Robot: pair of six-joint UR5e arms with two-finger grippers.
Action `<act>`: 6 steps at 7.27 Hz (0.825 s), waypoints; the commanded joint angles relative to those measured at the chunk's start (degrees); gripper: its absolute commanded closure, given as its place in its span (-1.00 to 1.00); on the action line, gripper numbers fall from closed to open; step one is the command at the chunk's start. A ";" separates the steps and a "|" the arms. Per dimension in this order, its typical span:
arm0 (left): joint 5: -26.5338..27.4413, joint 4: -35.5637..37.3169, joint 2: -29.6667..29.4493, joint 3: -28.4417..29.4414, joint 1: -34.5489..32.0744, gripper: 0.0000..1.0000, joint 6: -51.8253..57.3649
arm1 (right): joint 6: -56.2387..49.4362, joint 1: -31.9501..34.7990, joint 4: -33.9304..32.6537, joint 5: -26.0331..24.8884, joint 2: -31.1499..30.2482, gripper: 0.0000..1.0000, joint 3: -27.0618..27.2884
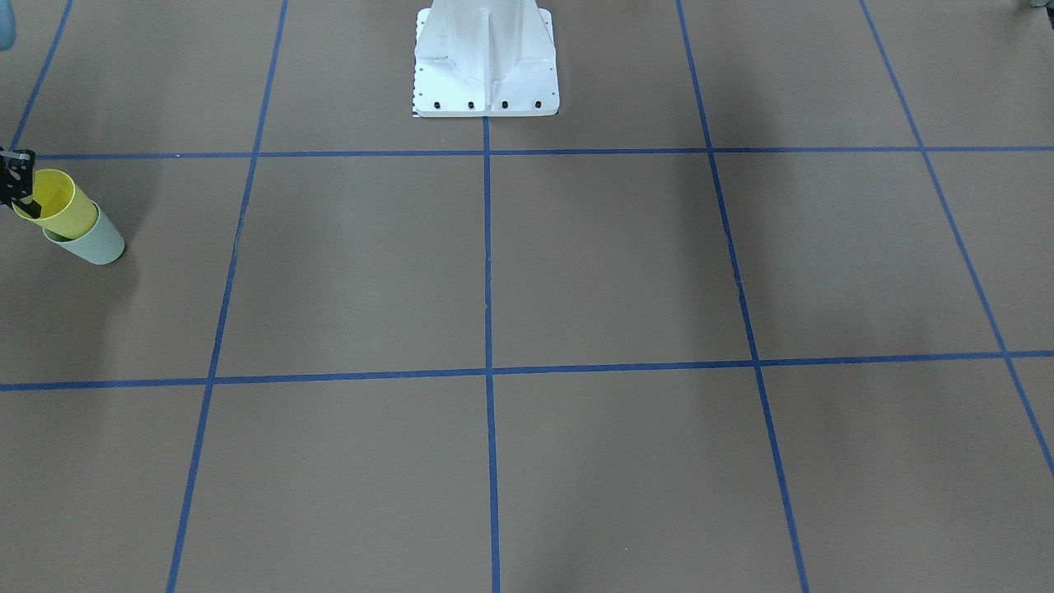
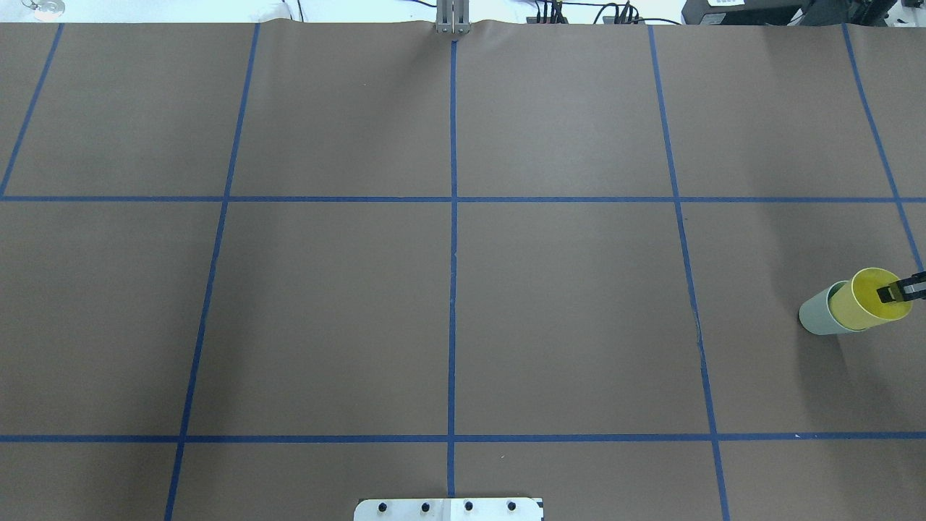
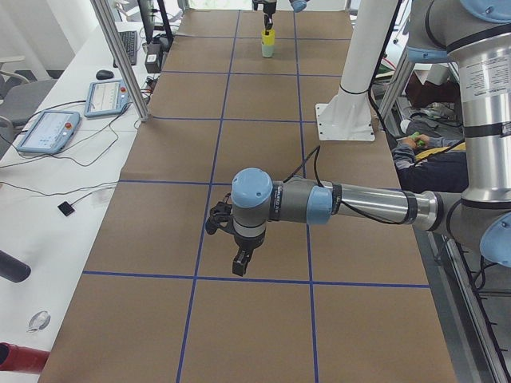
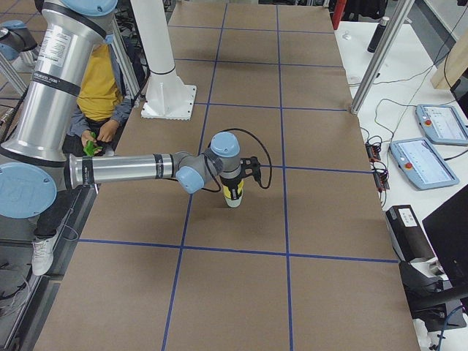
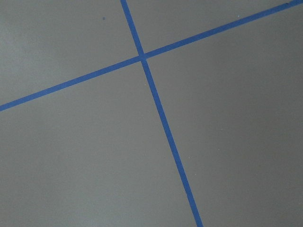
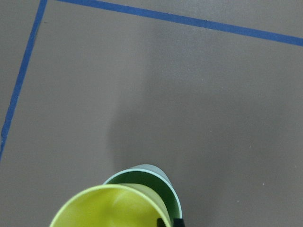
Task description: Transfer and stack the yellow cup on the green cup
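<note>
The yellow cup (image 2: 867, 304) sits tilted with its bottom inside the mouth of the green cup (image 2: 816, 314), which stands on the table at the far right of the overhead view. Both also show at the left edge of the front view, the yellow cup (image 1: 54, 203) in the green cup (image 1: 99, 241). My right gripper (image 2: 895, 292) is shut on the yellow cup's rim, one finger inside it. The right wrist view shows the yellow cup (image 6: 110, 208) in the green cup (image 6: 158, 182). My left gripper (image 3: 239, 259) hangs over bare table far from the cups; I cannot tell whether it is open or shut.
The white robot base (image 1: 486, 78) stands at the middle of the table's robot side. Blue tape lines (image 2: 453, 217) grid the brown table. A seated person in yellow (image 4: 102, 91) is beside the base. Tablets (image 3: 49, 132) lie on a side table.
</note>
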 commanded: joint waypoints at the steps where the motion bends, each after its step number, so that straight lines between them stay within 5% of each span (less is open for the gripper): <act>1: 0.00 0.00 -0.09 -0.01 0.00 -1.00 0.00 | -0.14 -0.33 0.00 -0.35 0.88 0.93 -1.21; 6: 0.00 0.00 -0.09 -0.19 0.00 -1.00 0.00 | 0.04 -2.62 0.00 -2.11 2.38 0.72 -2.71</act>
